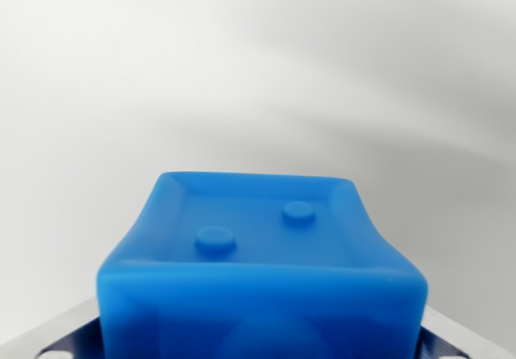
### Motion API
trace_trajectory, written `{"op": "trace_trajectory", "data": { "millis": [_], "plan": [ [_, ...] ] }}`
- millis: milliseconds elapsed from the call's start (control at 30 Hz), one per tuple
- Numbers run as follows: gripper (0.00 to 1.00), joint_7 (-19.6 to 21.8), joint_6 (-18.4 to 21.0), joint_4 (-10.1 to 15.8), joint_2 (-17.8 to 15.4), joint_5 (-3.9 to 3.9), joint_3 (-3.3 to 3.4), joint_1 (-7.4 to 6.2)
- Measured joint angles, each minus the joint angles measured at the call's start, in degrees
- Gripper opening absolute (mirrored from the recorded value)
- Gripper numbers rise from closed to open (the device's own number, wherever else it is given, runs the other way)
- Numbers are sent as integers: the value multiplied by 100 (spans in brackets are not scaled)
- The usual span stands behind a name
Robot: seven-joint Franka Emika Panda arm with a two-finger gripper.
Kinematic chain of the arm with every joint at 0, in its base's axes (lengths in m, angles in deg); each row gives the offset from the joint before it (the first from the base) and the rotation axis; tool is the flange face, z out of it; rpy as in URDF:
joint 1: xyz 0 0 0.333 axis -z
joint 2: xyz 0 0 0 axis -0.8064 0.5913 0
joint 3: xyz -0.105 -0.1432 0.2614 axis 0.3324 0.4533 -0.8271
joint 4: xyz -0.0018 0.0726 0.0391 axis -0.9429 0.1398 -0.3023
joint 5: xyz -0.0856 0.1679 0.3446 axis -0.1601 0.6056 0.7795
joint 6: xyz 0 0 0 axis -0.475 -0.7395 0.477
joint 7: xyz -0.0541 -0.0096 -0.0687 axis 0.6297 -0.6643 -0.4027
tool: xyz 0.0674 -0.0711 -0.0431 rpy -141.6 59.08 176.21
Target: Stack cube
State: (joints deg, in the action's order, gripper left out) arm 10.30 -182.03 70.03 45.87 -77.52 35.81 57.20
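A blue cube (258, 246) fills the lower half of the wrist view, very close to the camera. Its near face has a recessed panel with two round studs. My gripper (260, 344) is shut on the cube. Only the metal fingers (56, 336) show, as slivers at the bottom left and bottom right corners, pressed against the cube's two sides. The cube hides the fingertips. No second cube is in view.
Behind the cube there is only a plain white-grey surface (258, 68) with soft shadows, out of focus.
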Motion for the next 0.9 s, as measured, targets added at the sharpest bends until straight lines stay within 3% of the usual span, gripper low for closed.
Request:
{"op": "trace_trajectory", "data": {
  "millis": [900],
  "plan": [
    [0, 1610, 282, -793, 516, 39, -3, -407]
  ]
}}
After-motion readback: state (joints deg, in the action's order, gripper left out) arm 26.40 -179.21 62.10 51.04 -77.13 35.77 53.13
